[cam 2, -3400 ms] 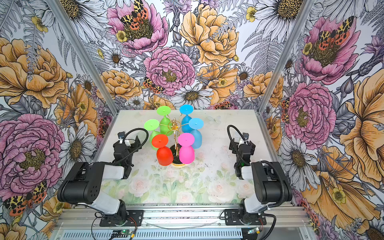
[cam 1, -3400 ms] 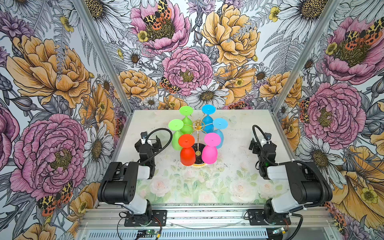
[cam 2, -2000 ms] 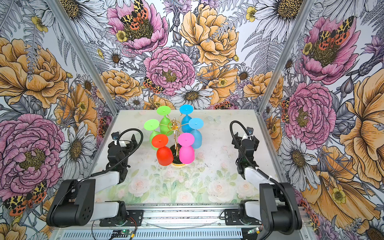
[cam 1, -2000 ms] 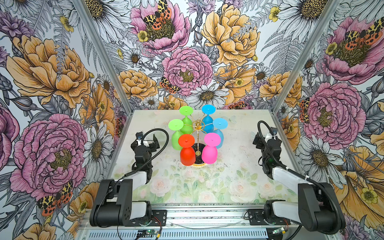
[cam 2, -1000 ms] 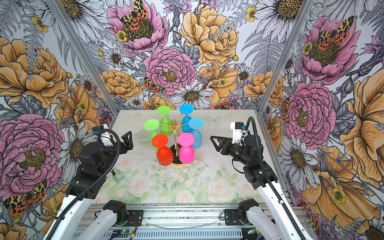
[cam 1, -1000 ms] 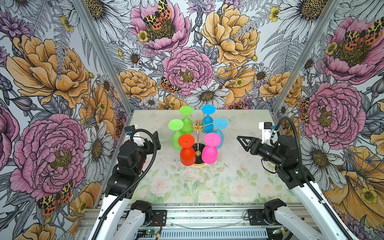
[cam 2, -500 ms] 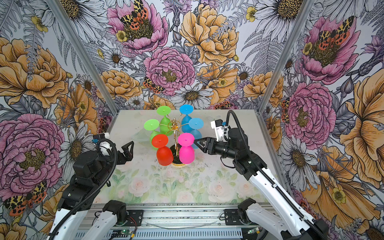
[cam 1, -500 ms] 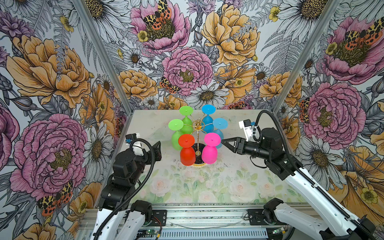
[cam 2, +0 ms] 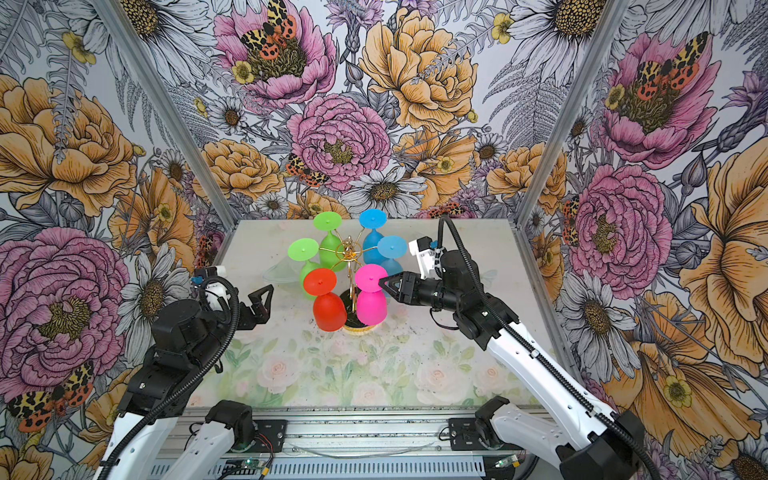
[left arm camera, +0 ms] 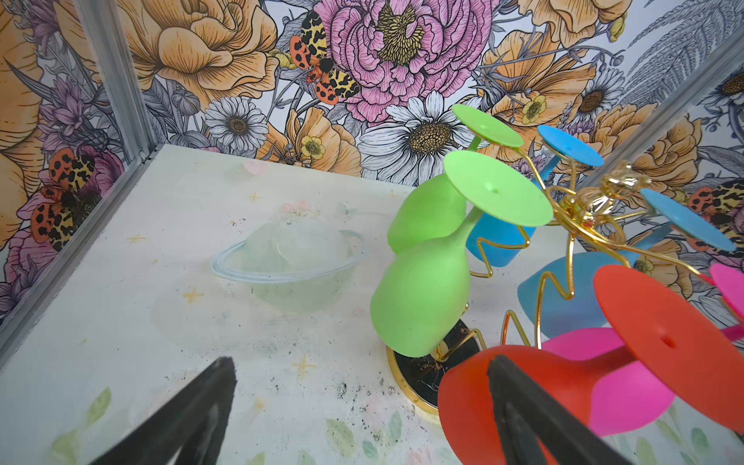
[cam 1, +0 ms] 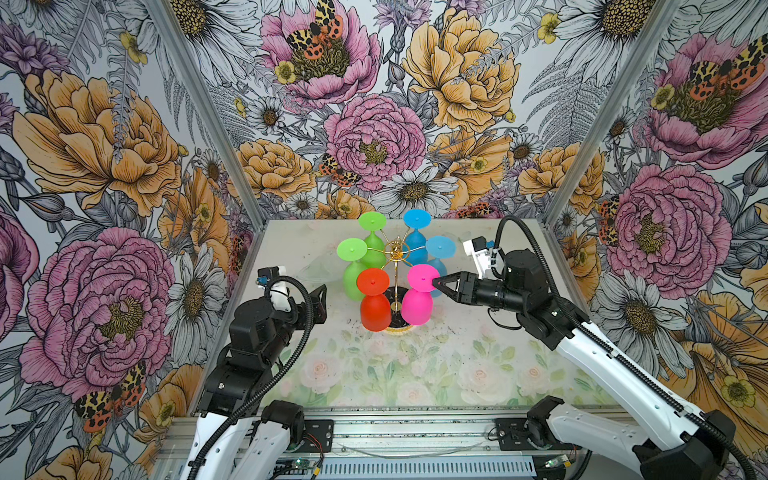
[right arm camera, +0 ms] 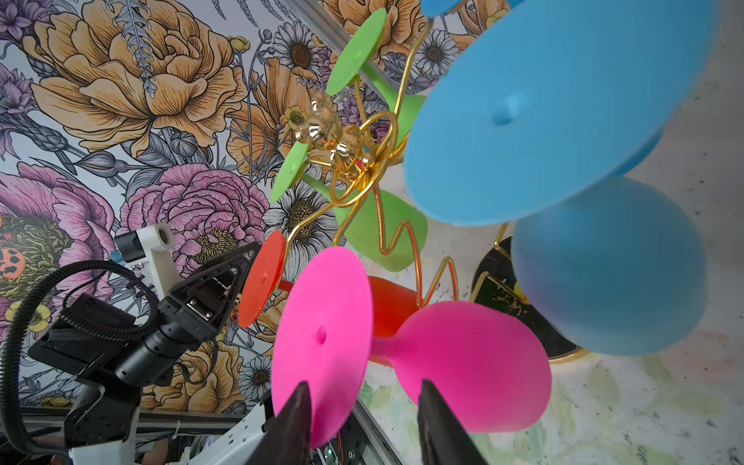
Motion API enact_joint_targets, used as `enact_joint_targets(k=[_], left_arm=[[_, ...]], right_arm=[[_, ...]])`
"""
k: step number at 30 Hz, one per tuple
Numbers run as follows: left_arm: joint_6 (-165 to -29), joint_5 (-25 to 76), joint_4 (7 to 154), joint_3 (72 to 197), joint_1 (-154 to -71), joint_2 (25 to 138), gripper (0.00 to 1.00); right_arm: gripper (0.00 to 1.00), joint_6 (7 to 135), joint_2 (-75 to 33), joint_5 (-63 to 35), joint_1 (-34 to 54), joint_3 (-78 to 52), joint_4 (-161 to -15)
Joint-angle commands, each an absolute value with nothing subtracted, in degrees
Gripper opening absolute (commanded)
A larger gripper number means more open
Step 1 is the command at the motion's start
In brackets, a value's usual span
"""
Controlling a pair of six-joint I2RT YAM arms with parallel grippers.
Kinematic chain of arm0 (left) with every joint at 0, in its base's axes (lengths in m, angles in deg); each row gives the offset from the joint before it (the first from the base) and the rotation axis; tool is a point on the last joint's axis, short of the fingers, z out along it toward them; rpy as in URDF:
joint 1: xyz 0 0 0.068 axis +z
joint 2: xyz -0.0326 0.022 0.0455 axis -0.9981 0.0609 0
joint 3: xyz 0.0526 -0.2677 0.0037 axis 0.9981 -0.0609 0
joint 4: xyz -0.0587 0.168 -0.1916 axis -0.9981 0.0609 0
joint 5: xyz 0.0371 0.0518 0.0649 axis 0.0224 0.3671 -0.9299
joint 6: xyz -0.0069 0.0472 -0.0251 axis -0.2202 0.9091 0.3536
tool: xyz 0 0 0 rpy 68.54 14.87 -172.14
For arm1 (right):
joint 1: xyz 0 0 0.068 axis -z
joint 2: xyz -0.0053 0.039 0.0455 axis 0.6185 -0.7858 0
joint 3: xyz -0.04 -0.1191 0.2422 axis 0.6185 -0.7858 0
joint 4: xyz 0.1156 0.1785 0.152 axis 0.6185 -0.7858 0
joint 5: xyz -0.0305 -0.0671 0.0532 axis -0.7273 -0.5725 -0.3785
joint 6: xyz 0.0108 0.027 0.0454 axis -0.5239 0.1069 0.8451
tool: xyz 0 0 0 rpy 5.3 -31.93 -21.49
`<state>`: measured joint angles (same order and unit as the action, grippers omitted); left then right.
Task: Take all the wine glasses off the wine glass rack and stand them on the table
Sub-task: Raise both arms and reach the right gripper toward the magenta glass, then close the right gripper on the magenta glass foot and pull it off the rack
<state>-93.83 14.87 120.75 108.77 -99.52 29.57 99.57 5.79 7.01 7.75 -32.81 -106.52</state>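
Observation:
The wine glass rack (cam 1: 395, 249), a gold wire stand on a round black base (left arm camera: 426, 374), stands mid-table in both top views. Several coloured glasses hang upside down on it. My right gripper (cam 1: 436, 282) is open at the pink wine glass (cam 1: 417, 305). In the right wrist view its fingertips (right arm camera: 302, 402) stand either side of the pink foot disc's edge, without clamping it. My left gripper (cam 2: 262, 297) is open and empty, left of the rack. In the left wrist view the red glass (left arm camera: 463, 402) lies behind one finger.
Two green glasses (cam 1: 353, 274), two blue glasses (cam 1: 415, 239) and the red one (cam 1: 374, 311) hang close round the pink one. A pale see-through bowl shape (left arm camera: 290, 261) lies left of the rack. Flowered walls close off three sides.
My right arm has reached left across the table until its tips stand at the pink glass, and its jaws have narrowed. The left arm has moved a good way, its gripper still wide open.

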Motion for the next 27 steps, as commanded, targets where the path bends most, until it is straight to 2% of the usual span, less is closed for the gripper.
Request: enact_joint_targets(k=[1, 21, 27], left_arm=[[-93.7, 16.9, 120.6, 108.2, -99.8, 28.8, 0.99], [-93.6, 18.0, 120.2, 107.8, -99.5, 28.1, 0.99], [-93.7, 18.4, 120.1, 107.8, -99.2, 27.8, 0.99]], right_arm=[[0.39, 100.4, 5.1, 6.1, 7.3, -30.8, -104.1], [0.03, 101.7, 6.3, 4.4, 7.1, -30.3, -103.8], [0.00, 102.6, 7.1, 4.5, 7.1, -30.3, -103.8]])
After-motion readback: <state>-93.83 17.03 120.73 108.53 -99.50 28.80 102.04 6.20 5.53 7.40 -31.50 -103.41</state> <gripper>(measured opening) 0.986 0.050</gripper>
